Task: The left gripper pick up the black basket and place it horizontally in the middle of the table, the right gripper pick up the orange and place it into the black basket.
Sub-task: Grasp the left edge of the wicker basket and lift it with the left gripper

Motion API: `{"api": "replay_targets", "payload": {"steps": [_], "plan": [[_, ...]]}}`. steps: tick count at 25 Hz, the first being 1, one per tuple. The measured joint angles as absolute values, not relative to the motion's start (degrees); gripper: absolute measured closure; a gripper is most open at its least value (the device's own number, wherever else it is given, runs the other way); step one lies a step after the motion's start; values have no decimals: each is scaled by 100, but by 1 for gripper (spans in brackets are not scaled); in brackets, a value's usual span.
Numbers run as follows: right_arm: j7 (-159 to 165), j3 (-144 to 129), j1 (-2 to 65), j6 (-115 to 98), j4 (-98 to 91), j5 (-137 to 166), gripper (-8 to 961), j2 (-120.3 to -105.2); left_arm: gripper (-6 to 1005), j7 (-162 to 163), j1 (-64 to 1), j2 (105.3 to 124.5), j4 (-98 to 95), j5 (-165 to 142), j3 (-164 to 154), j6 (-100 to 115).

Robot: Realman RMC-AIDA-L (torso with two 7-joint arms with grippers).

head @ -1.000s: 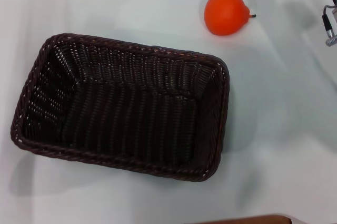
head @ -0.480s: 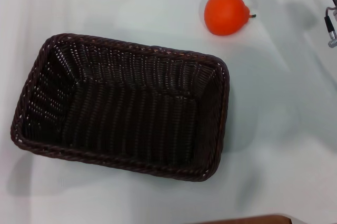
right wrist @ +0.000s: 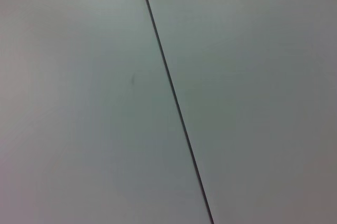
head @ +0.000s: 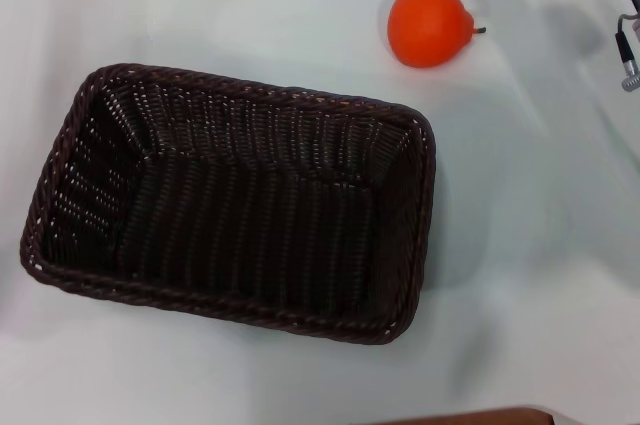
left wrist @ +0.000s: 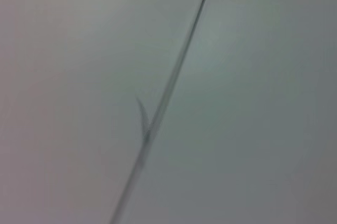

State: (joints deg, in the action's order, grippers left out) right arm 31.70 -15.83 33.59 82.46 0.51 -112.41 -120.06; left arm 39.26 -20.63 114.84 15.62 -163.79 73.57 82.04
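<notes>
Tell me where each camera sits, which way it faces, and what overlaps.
Head view: looks down on the table, black basket and orange; right arm hardware at the edge.
Left wrist view: only white surface with a seam; no fingers.
Right wrist view: the same, seam.
Shared: both wrist views show a seam.

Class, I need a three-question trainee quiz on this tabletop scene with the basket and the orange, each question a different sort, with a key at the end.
1. True or false: the orange lies inside the black basket.
2. Where is the right gripper in the head view? A) over the basket B) at the right edge C) on the orange
3. Fill in: the basket rests on the white ___.

Key: 1 false; 2 B; 3 table.
</notes>
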Motion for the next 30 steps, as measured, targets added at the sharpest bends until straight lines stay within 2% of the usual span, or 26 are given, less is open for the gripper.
{"api": "replay_targets", "payload": {"steps": [2,5,7,10,13,15,17,20,22,23,24,26,27,28,30], "plan": [[3171,-1579,3372,8243,55,-11245,141,-12006,127,4701,-2166,11047,1553,-16379,6907,8203],[3173,-1566,3391,8233,66,-11256,141,-12006,138,6074,-2415,10246,1408,-16378,5889,8205],[3173,-1565,3412,8219,67,-11259,142,-12009,149,6666,-2548,9903,1262,-16378,5332,8224],[3173,-1556,3440,8151,74,-11265,143,-12014,166,7369,-2720,9496,1045,-16378,4474,8289],[3173,-1508,3451,8073,82,-11268,144,-12015,182,7929,-2942,9305,655,-16378,3678,8453],[3173,-1493,3454,8065,84,-11268,145,-12015,193,8241,-3135,9299,239,-16378,3132,8627],[3173,-1474,3455,8052,85,-11268,146,-12015,204,8511,-3339,9371,-240,-16377,2625,8817],[3173,-1431,3467,8015,88,-11268,146,-12015,203,8825,-3693,9666,-1124,-16374,1958,9104],[3175,-1406,3476,8009,88,-11268,146,-12014,202,9003,-3936,9961,-1847,-16370,1610,9300],[3177,-1393,3480,8008,88,-11268,146,-12015,202,9168,-4134,10283,-2546,-16370,1303,9423],[3178,-1377,3483,8007,88,-11269,146,-12014,203,9168,-4134,10283,-2546,-16370,1303,9423],[3179,-1353,3481,8006,88,-11268,146,-12014,204,9325,-4292,10651,-3319,-16367,1023,9561],[3179,-1351,3472,8006,88,-11267,146,-12015,204,9367,-4329,10753,-3537,-16365,964,9617],[3180,-1348,3460,8006,88,-11268,146,-12014,204,9420,-4395,10932,-3969,-16340,896,9728],[3181,-1338,3430,7995,88,-11267,146,-12015,203,9472,-4438,11096,-4394,-16241,884,9874]]}}
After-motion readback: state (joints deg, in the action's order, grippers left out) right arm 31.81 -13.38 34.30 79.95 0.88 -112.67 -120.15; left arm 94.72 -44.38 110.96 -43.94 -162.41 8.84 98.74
